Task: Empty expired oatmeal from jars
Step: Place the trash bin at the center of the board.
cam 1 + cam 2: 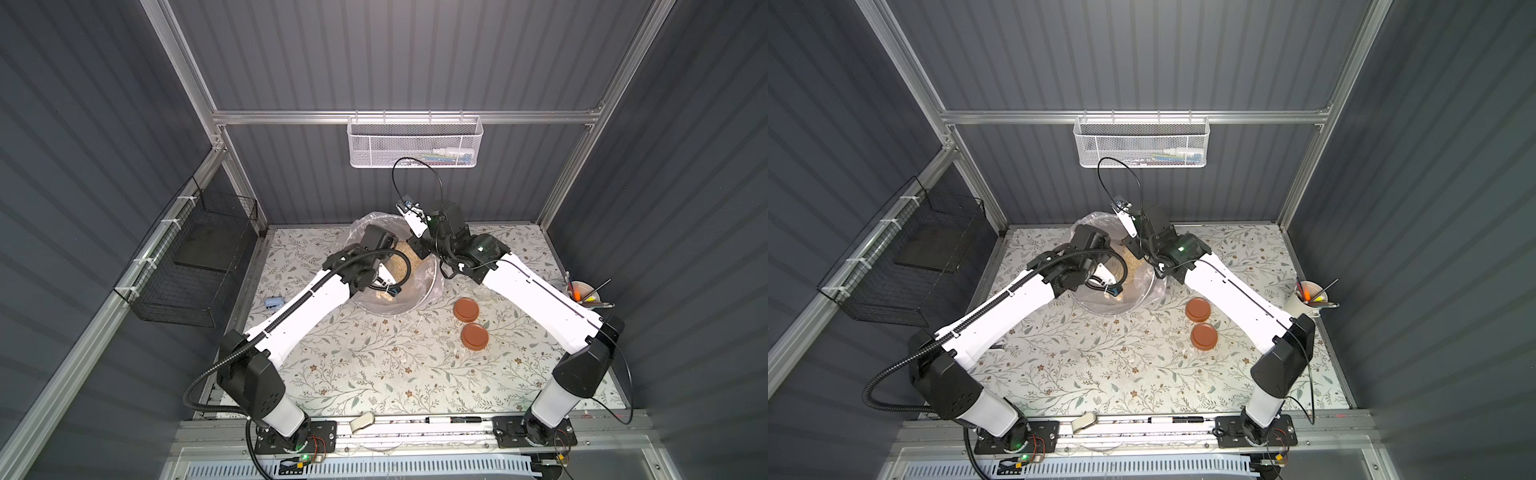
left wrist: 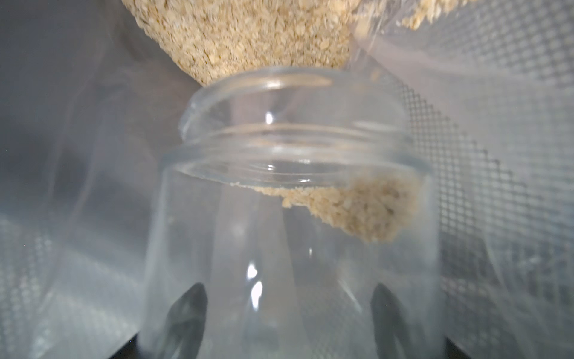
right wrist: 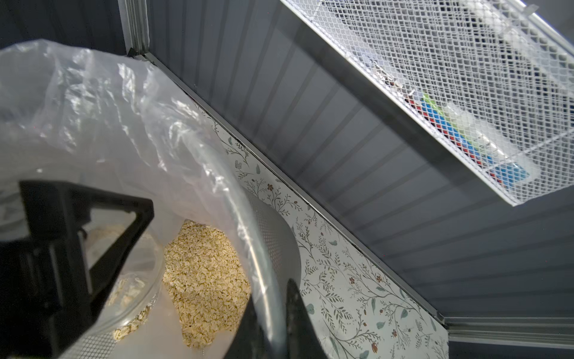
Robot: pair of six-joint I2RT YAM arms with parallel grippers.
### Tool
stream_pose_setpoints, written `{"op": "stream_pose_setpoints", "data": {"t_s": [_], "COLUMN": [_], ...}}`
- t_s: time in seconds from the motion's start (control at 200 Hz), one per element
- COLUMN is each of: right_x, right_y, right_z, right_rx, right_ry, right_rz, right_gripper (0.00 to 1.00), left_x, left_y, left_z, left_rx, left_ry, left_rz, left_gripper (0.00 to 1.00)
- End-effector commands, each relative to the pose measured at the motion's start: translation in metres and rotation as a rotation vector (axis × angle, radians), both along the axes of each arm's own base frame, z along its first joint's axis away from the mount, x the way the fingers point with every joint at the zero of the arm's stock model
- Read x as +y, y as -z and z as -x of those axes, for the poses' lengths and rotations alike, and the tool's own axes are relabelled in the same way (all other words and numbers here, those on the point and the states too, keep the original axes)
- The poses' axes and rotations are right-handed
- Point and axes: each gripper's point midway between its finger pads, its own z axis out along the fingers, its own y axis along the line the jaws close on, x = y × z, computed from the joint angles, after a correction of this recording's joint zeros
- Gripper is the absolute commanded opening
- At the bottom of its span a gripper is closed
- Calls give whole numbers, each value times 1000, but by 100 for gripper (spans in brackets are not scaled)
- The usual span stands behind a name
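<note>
Left hand (image 2: 287, 304) pinches one jar (image 2: 292, 149) over oatmeal (image 2: 248, 34); right hand (image 3: 273, 323) pinches the bin rim (image 3: 265, 279); two lids (image 1: 466, 310) (image 1: 475, 336) lie nearby.

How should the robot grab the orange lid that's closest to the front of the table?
By its rim, from straight above. The lid lies flat on the table, so only its thin round edge gives the jaws something to squeeze. Probably set one jaw left of it and one right, since the other lid sits close behind it and leaves little room there.
</note>
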Motion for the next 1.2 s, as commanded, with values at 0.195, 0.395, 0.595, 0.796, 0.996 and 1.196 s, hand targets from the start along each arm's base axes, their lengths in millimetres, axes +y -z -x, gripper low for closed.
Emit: {"op": "stream_pose_setpoints", "data": {"t_s": [0.195,0.395,0.595,0.796,0.996,1.196], "right_x": [7,11,8,13,12,5], "right_y": [-30,-29,-23,-13,-2,16], "right_z": [-2,-5,-4,-6,-3,-4], "right_rx": [-57,-53,-43,10,162,363], "right_ry": [-9,-14,-8,-24,-36,-18], "right_rz": [-85,-99,-81,-89,-150,-224], "right_gripper": [0,0,0,0,0,0], "left_x": [-11,-33,-25,-21,-27,-33], "left_y": [-4,16,-21,-17,-45,-55], "left_z": [5,22,-2,-8,-3,2], "left_rx": [-26,30,-77,-86,-39,59], "left_ry": [49,127,62,5,-46,-129], "left_rz": [4,-9,15,122,375,641], "left_gripper": [0,0,0,0,0,0]}}
